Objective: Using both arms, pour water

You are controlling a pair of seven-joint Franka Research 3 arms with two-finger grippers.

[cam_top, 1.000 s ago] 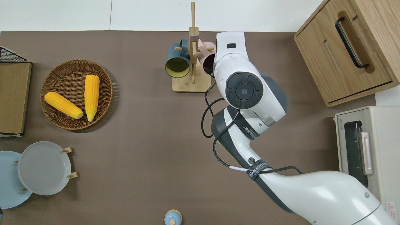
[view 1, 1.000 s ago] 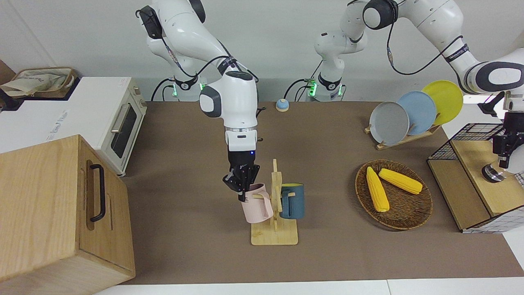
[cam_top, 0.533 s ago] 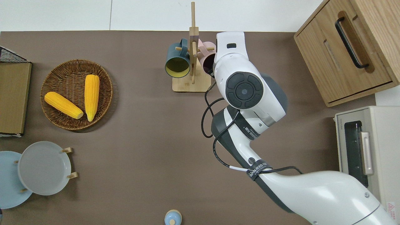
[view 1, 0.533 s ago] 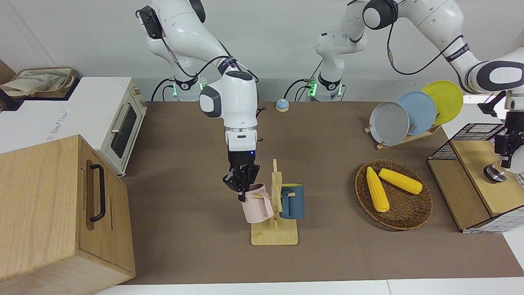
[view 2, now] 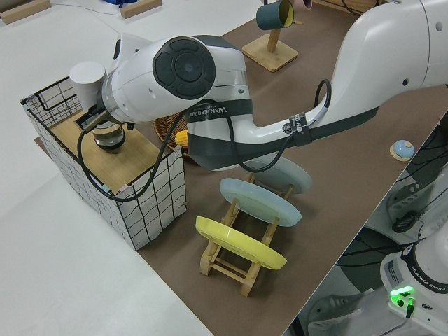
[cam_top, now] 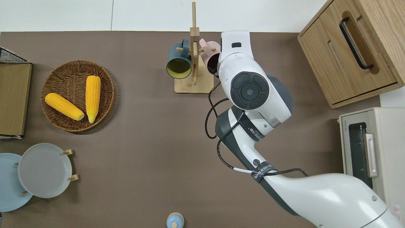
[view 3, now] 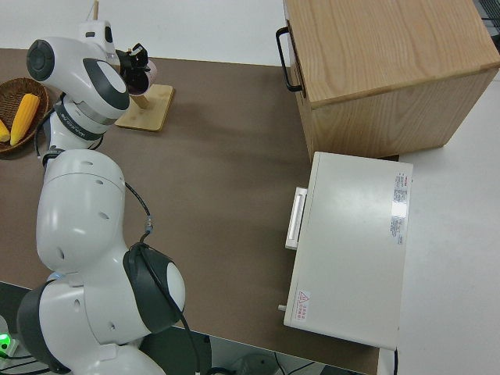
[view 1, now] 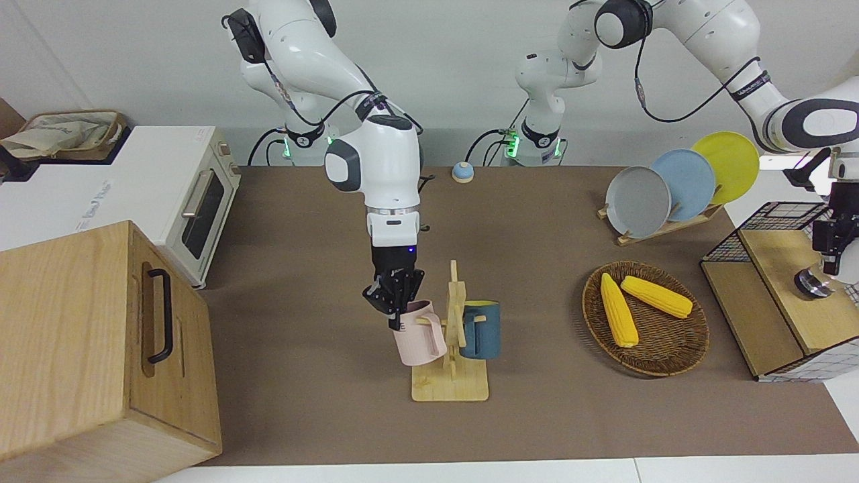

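My right gripper (view 1: 397, 314) is shut on the rim of a pink mug (view 1: 419, 342), which hangs tilted on a wooden mug rack (view 1: 449, 389) toward the table's edge farthest from the robots. A dark blue mug (view 1: 480, 330) hangs on the rack's opposite peg. In the overhead view the right arm covers its own gripper. My left gripper (view 1: 831, 263) is over a wooden shelf inside a wire-sided crate (view 1: 782, 211), holding a white-topped clear vessel (view 1: 813, 286). No water shows in any view.
A wicker basket (view 1: 664, 345) with two corn cobs lies between rack and crate. A stand of grey, blue and yellow plates (view 1: 637, 201) is nearer the robots. A wooden cabinet (view 1: 100, 349) and a toaster oven (view 1: 194, 201) fill the right arm's end.
The right gripper has barely moved with the pink mug, and the rack has tilted slightly. The left gripper has risen a little over the crate.
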